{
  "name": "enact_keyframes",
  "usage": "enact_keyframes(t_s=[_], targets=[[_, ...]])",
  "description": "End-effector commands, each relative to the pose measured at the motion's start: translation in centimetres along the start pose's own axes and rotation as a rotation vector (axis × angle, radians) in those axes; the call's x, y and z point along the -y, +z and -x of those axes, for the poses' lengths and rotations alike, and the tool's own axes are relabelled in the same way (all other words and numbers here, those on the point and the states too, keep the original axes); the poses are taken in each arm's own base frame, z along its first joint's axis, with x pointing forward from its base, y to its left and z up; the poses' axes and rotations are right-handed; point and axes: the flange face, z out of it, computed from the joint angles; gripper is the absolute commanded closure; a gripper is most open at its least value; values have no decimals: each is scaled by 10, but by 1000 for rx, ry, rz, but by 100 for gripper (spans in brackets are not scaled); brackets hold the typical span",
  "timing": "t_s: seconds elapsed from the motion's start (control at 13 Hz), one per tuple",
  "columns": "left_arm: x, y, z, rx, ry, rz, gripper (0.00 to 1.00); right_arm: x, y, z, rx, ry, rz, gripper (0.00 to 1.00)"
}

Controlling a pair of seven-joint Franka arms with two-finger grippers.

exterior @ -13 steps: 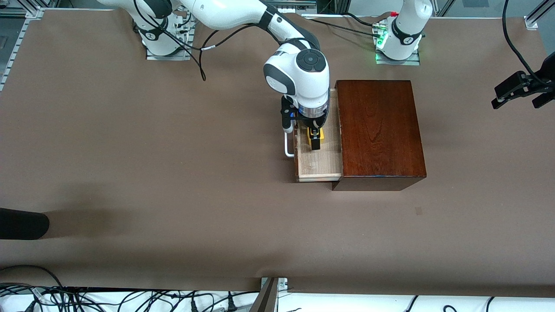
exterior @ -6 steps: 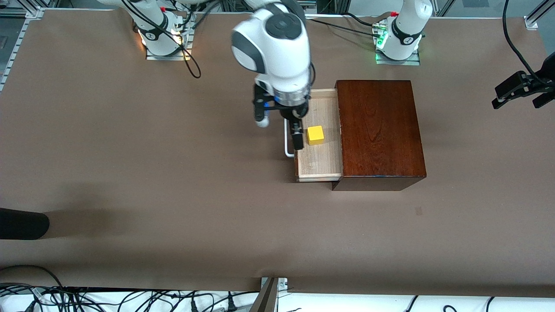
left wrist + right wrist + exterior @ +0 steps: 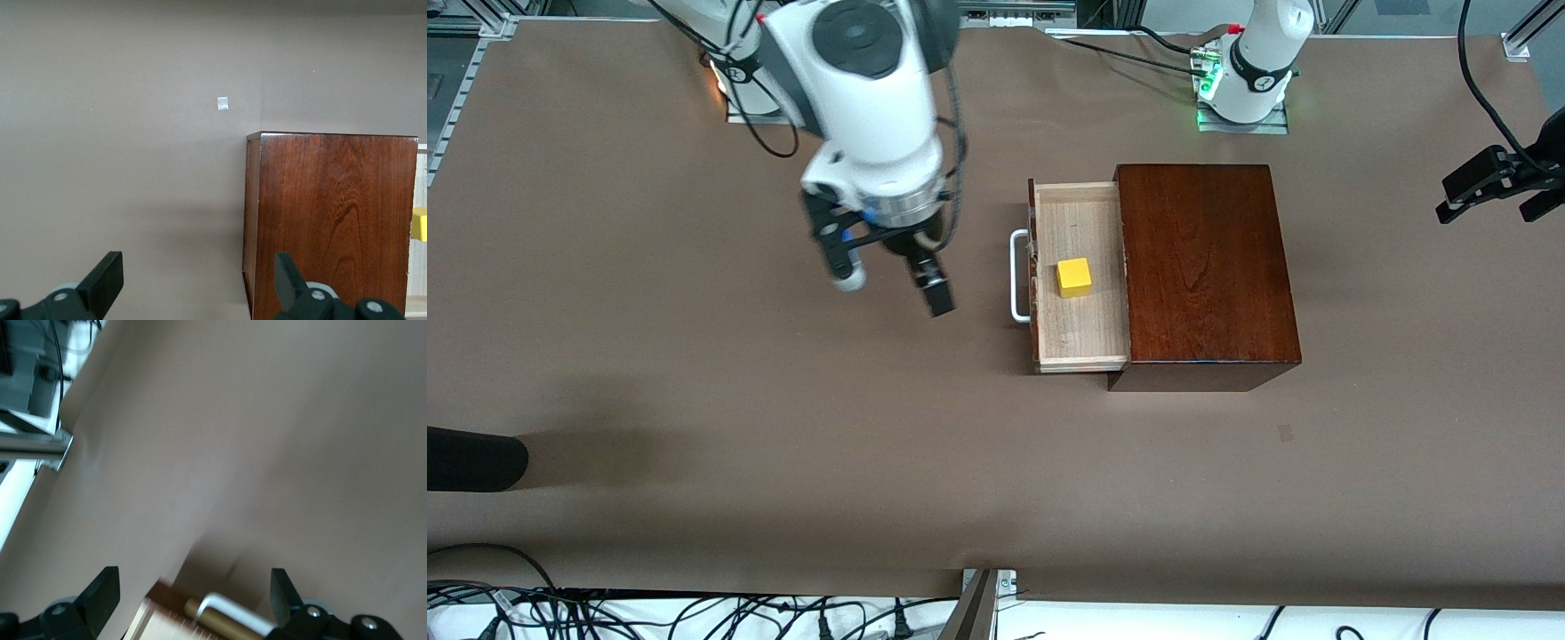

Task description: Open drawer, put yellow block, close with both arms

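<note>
Fingers of the right gripper (image 3: 889, 289) stood apart, empty, over bare table (image 3: 694, 373) beside the handle (image 3: 1017, 276); the left gripper (image 3: 197, 277) waited with fingers apart. The drawer (image 3: 1080, 333) stood open. The yellow block (image 3: 1073, 276) lay in it.

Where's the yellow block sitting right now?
In the front view the yellow block lies loose in the open drawer, between the white handle and the mahogany box; no end effector touches it.

Even overhead light, soft shadows.
My right wrist view smears with motion blur; the tabletop (image 3: 694, 373) is evenly lit, the wooden box (image 3: 1205, 267) glossy, its shadow faint.
</note>
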Motion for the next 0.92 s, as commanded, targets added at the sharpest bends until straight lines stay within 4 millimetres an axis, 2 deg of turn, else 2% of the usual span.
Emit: enact_keyframes(t_s=[0.0,0.23,0.38,0.62,0.77,0.85], targets=[[3,-8,-1,-4,6,-3,0,-35,-16,-66,-5,-132,43,0],[4,-8,-2,-2,-1,-5,0,-72,-16,-156,19,-269,78,0],[4,-7,-2,-4,-6,-4,0,-107,-13,-204,41,-373,101,0],[14,-6,-3,-4,-24,-1,0,-173,-19,-261,96,-590,92,0],[13,-4,-5,-4,-24,3,0,-211,-21,-286,131,-727,79,0],[11,-1,-7,2,-23,5,0,-223,-22,-296,146,-798,74,0]])
